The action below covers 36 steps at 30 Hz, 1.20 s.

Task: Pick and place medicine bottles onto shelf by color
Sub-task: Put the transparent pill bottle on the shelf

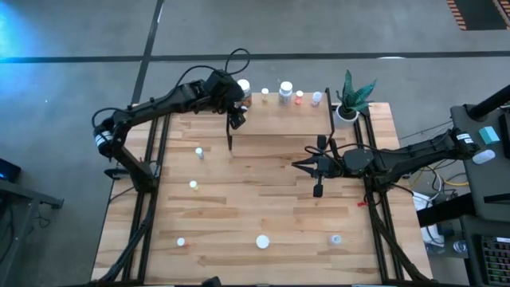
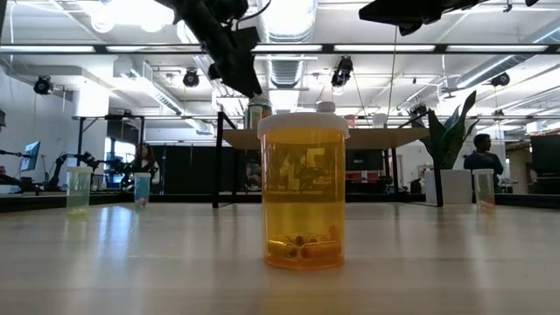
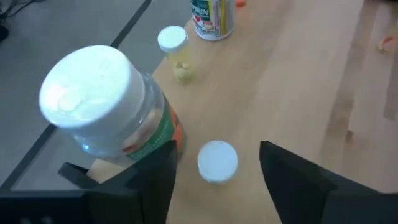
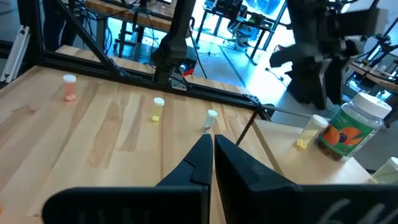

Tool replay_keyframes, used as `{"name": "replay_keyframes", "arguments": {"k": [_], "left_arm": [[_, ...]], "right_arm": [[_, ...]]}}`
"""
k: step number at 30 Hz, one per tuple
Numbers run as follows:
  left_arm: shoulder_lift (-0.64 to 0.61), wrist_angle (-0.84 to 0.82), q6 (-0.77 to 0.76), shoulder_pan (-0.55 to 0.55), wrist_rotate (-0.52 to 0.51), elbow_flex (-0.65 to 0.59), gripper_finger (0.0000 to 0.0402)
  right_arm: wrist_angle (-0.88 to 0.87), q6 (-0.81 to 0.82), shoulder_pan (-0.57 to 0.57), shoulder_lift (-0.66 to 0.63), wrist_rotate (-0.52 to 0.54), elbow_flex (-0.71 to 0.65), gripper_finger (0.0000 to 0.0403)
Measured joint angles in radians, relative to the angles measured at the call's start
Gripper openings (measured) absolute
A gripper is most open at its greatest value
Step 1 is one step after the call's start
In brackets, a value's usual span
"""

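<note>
Amber cylindrical bottle [image 2: 304,191], ribbed white cap

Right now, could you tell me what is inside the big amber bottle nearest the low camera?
The amber bottle holds a few small capsules lying at its bottom; the rest looks empty. Its white cap hides the very top.

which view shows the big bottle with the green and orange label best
The right wrist view: the green-and-orange-labelled bottle stands upright on the shelf, white cap and label clear. The left wrist view shows it larger, its label partly hidden by the open left tool. The high view gives only its cap; in the low view, mostly hidden.
</note>
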Motion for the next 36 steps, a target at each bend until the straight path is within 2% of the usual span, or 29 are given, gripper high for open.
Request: {"name": "replay_keyframes", "arguments": {"k": [4, 9, 14, 20, 24, 27, 32, 36], "left_arm": [[-0.070, -0.026, 0.009, -0.036, -0.003, -0.039, 0.0198], [-0.232, 0.073, 0.008, -0.146, -0.002, -0.227, 0.0131], [-0.424, 0.381, -0.012, -0.315, -0.002, -0.508, 0.0062], [-0.565, 0.881, -0.016, -0.512, -0.001, -0.843, 0.0010], [-0.592, 1.156, -0.013, -0.592, -0.001, -1.009, 0.0002], [-0.596, 1.263, -0.014, -0.614, -0.001, -1.084, 0.0002], [-0.595, 1.293, -0.016, -0.615, -0.004, -1.137, 0.0002], [-0.595, 1.299, -0.016, -0.615, -0.008, -1.137, 0.0002]], "right_arm": [[-0.023, -0.010, 0.000, 0.000, -0.001, 0.000, 0.0009], [-0.070, 0.006, 0.000, 0.000, -0.015, 0.000, 0.0009], [-0.069, 0.074, 0.015, 0.000, -0.030, 0.000, 0.0015], [-0.353, 0.227, 0.156, 0.019, -0.030, 0.087, 0.0065], [-0.531, 0.435, 0.310, 0.079, -0.026, 0.157, 0.0124], [-0.666, 0.657, 0.441, 0.152, -0.009, 0.215, 0.0173], [-0.848, 1.055, 0.670, 0.321, 0.061, 0.338, 0.0246], [-1.064, 1.346, 0.784, 0.478, 0.107, 0.464, 0.0285]]}}
